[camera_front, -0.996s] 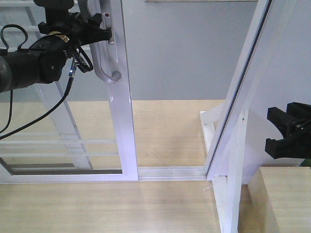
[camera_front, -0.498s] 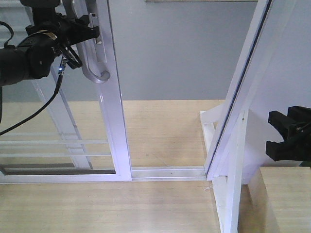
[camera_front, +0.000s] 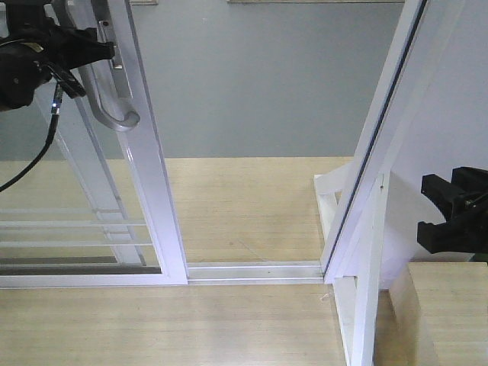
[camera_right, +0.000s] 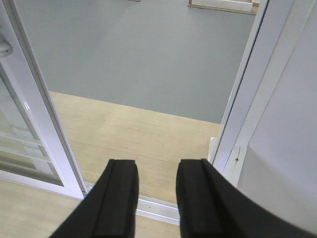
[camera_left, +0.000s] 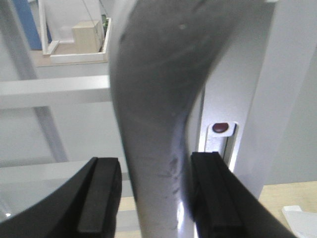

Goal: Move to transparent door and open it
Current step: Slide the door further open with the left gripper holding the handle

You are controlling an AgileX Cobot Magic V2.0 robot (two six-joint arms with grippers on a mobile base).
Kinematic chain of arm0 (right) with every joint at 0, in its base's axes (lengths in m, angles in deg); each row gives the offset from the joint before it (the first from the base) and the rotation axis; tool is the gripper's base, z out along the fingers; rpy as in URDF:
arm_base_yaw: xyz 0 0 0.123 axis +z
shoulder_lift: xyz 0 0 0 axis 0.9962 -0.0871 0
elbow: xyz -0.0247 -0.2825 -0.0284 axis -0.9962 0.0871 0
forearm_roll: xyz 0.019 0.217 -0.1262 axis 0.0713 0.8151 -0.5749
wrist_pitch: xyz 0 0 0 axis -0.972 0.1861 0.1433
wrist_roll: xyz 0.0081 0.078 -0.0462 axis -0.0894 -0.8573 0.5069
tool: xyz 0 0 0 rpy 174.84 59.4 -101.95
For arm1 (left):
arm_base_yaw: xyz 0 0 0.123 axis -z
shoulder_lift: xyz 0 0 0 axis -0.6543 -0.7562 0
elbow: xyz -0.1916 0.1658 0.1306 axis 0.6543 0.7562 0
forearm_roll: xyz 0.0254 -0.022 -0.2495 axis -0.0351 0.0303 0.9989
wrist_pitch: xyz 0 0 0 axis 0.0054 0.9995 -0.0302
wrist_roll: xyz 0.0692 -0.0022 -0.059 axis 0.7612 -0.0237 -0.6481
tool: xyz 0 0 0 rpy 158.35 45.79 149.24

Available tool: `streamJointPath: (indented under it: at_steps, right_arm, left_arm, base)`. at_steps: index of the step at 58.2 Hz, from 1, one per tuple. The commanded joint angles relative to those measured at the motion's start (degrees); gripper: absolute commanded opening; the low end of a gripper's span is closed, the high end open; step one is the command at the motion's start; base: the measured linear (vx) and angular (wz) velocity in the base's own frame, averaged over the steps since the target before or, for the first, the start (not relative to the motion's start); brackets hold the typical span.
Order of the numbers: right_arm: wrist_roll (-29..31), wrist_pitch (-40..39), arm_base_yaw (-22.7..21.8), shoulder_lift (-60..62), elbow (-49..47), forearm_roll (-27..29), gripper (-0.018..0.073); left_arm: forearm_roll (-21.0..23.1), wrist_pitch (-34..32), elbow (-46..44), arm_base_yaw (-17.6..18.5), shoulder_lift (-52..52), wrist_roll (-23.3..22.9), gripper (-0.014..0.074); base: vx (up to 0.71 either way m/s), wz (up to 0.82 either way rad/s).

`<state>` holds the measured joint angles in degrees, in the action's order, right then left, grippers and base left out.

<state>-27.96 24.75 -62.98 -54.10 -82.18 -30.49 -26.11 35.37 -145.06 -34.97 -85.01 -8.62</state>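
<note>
While the transparent door (camera_front: 145, 191) stands at the left end of the floor track (camera_front: 255, 271), gap open to its right, the left gripper (camera_left: 153, 193) clamps its curved handle (camera_front: 107, 91). Right gripper (camera_right: 156, 198) hangs unclenched, holding nothing.

the left gripper (camera_front: 103, 49) sits high at the upper left of the front view, its arm reaching in from the left edge, both black fingers (camera_left: 101, 198) clamped on something. the right gripper (camera_right: 154, 198) hangs low at the right, fingers parted and holding nothing.
</note>
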Motion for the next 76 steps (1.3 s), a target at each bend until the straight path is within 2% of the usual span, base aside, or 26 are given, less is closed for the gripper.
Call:
streamJointPath:
  at_steps: [1, 17, 28, 49, 60, 70, 76]
  right_arm:
    - [0.2, -3.4, -0.1, 0.3, -1.7, -1.4, 0.0286]
    - [0.2, -2.3, -0.1, 0.3, -1.7, -1.4, 0.0286]
    - [0.3, -2.3, -0.1, 0.3, -1.7, -2.4, 0.0286]
    - [0.2, -2.3, -0.1, 0.3, -1.7, -2.9, 0.0286]
    - [0.2, -1.4, -0.1, 0.3, -1.7, -2.6, 0.0286]
    - [0.2, -0.2, -0.1, 0.3, -1.7, -2.6, 0.0286]
    - [0.2, 0.0, -0.1, 0.3, -1.7, -2.6, 0.0286]
  left_arm:
    - [0.6, -3.5, -1.5, -1.7, 3.8, 0.2, 0.0419]
    - [-0.2, 0.8, -1.5, -6.0, 5.6, 0.2, 0.0419]
    - [-6.1, 10.6, -1.5, -6.0, 8.1, 0.0, 0.0419]
    - [-5.9, 20.1, -0.8, -6.0, 17.5, 0.0, 0.0419]
    - [-4.9, 20.8, 8.2, -6.0, 27.6, -0.5, 0.0418]
    - [-2.8, 20.8, 20.2, -5.9, 41.7, -0.5, 0.0418]
    - [-2.9, 23.7, 24.7, -5.9, 50.3, -0.5, 0.0418]
  base:
    - [0.0, 0.0]
    - [0.0, 0.0]
    - [0.0, 0.0]
    - [0.0, 0.0]
    - [0.0, 0.0]
    - [0.0, 0.0]
    - [0.0, 0.0]
